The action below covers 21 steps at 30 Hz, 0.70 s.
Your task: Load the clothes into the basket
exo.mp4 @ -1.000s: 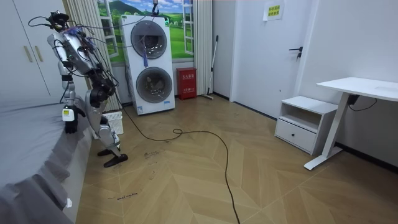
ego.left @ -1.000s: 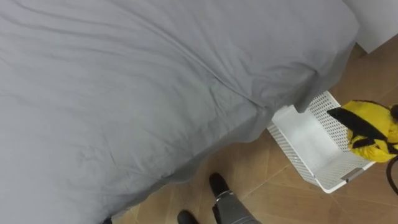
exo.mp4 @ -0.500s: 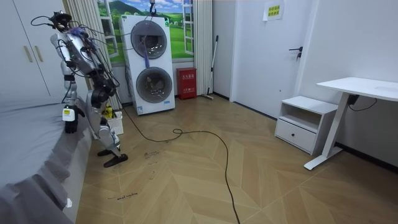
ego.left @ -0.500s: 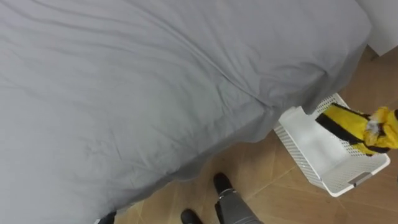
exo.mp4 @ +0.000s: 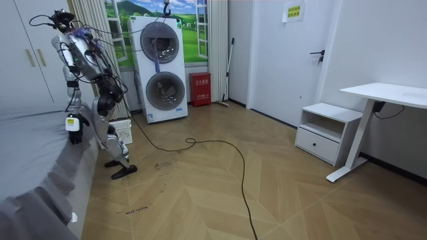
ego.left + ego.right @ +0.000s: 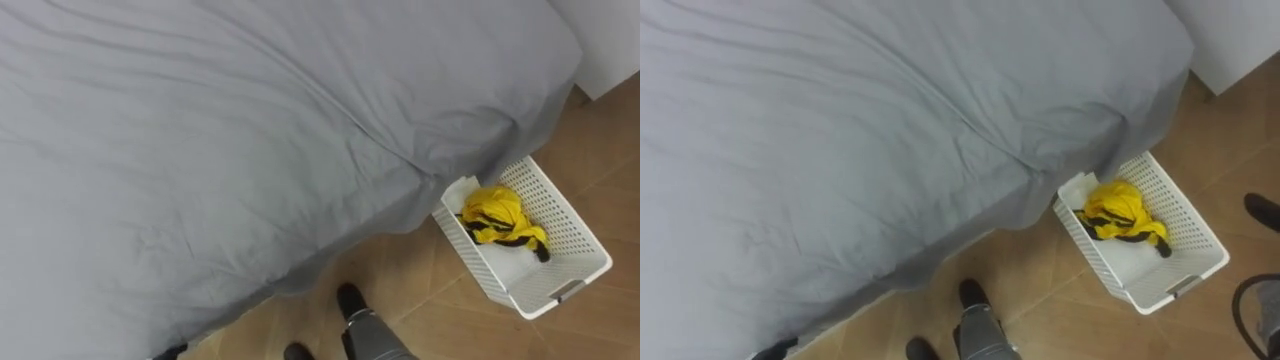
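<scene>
The white perforated laundry basket [image 6: 578, 222] stands on the wooden floor [image 6: 420, 300] at about 4 o'clock in the eye views. It sits just beside the corner of the bed [image 6: 200, 150], whose grey sheet hangs down next to the basket's 10 o'clock end. Inside lies the yellow garment with black stripes [image 6: 497, 212], crumpled into a heap in the half nearer the bed, with a black end trailing toward 4 o'clock. The far half of the basket shows bare white bottom. A small white fold stands up at the basket's bed-side corner; I cannot tell what it is.

The right robot hand [image 6: 1262, 212] shows as a dark tip at the 3 o'clock edge of the right eye view. It is beyond the basket, apart from it, and touches nothing that can be seen. Whether its fingers are spread or curled I cannot tell. In the room view the robot stands at the bedside, leaning over the mattress, with the basket by its legs. The left robot hand [image 5: 75, 130] hangs at the bed's edge, and its fingers are too small to read.

A yellow sign [image 5: 292, 11] hangs on the door at about 1 o'clock in the room view; its print is too small to make out.
</scene>
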### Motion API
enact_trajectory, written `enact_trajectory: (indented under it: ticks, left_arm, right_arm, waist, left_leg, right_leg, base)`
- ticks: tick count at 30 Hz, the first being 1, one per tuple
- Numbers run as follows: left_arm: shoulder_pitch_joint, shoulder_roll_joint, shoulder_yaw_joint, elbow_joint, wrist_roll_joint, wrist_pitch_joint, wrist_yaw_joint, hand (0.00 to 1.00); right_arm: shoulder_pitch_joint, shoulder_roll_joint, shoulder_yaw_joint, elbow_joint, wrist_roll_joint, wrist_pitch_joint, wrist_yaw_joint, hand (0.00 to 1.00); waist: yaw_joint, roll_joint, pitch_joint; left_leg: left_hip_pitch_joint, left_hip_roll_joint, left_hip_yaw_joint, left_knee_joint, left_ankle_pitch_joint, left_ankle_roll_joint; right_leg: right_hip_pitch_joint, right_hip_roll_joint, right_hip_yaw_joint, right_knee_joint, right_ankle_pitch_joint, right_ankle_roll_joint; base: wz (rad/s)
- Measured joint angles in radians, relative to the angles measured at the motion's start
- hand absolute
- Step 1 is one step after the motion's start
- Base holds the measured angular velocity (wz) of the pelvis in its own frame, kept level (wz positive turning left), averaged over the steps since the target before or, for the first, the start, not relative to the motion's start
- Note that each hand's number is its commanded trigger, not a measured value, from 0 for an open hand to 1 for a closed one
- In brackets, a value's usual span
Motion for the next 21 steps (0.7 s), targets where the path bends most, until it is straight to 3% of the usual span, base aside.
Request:
enact_trajectory:
  ticks: [5, 8, 12, 15, 17, 20, 21]
  left_arm:
    - [0.004, 0.032, 0.001, -0.010, 0.002, 0.007, 0.000, 0.00]
    - [0.016, 0.033, 0.005, -0.007, 0.003, 0.006, 0.001, 0.00]
    - [0.036, 0.036, 0.007, -0.010, 0.006, 0.006, 0.000, 0.00]
    - [0.052, 0.030, 0.019, -0.012, 0.066, 0.007, 0.001, 0.00]
    - [0.065, 0.021, 0.020, -0.009, 0.114, 0.011, 0.003, 0.00]
    - [0.070, -0.008, 0.026, -0.004, 0.161, 0.030, 0.003, 0.00]
    - [0.074, -0.016, 0.026, -0.004, 0.162, 0.030, 0.003, 0.00]
  right_arm:
    - [0.059, 0.053, 0.004, -0.035, -0.005, 0.001, 0.006, 0.00]
    - [0.093, 0.087, 0.002, -0.046, -0.001, 0.001, 0.007, 0.00]
    - [0.170, 0.129, 0.002, -0.122, 0.031, 0.001, 0.013, 0.00]
    - [0.259, 0.181, 0.006, -0.196, 0.051, 0.002, 0.025, 0.00]
    - [0.315, 0.237, 0.054, -0.279, 0.073, 0.001, 0.034, 0.00]
    - [0.342, 0.330, 0.105, -0.302, 0.059, 0.002, 0.082, 0.00]
    - [0.343, 0.343, 0.116, -0.300, 0.054, 0.004, 0.089, 0.00]
  waist:
    - [0.002, -0.040, -0.0019]
    - [0.009, -0.048, -0.0029]
    - [0.020, -0.056, -0.0073]
    - [0.027, -0.064, -0.0118]
    - [0.028, -0.076, -0.0175]
    - [0.031, -0.090, -0.0209]
    - [0.034, -0.091, -0.0207]
  left_leg:
    - [0.008, 0.009, -0.004, 0.023, -0.001, 0.000]
    - [0.051, 0.028, -0.015, 0.006, -0.010, -0.002]
    - [0.109, 0.031, -0.046, -0.022, -0.007, -0.007]
    - [0.188, 0.017, -0.093, -0.071, 0.007, -0.015]
    - [0.249, 0.017, -0.127, -0.105, 0.017, -0.021]
    - [0.328, 0.018, -0.165, -0.128, 0.024, -0.027]
    - [0.344, 0.017, -0.167, -0.136, 0.026, -0.027]
  right_leg:
    - [0.024, -0.005, -0.022, -0.014, -0.001, -0.003]
    - [0.087, -0.005, -0.053, -0.050, 0.004, -0.006]
    - [0.168, -0.008, -0.085, -0.090, 0.007, -0.008]
    - [0.265, -0.018, -0.132, -0.131, 0.001, -0.013]
    - [0.340, -0.022, -0.164, -0.168, -0.004, -0.016]
    - [0.448, -0.023, -0.204, -0.231, -0.003, -0.018]
    - [0.468, -0.023, -0.207, -0.241, -0.004, -0.017]
  base:
    - [0.03]
    - [0.07]
    - [0.20]
    - [0.42]
    - [0.41]
    - [0.45]
    - [0.34]
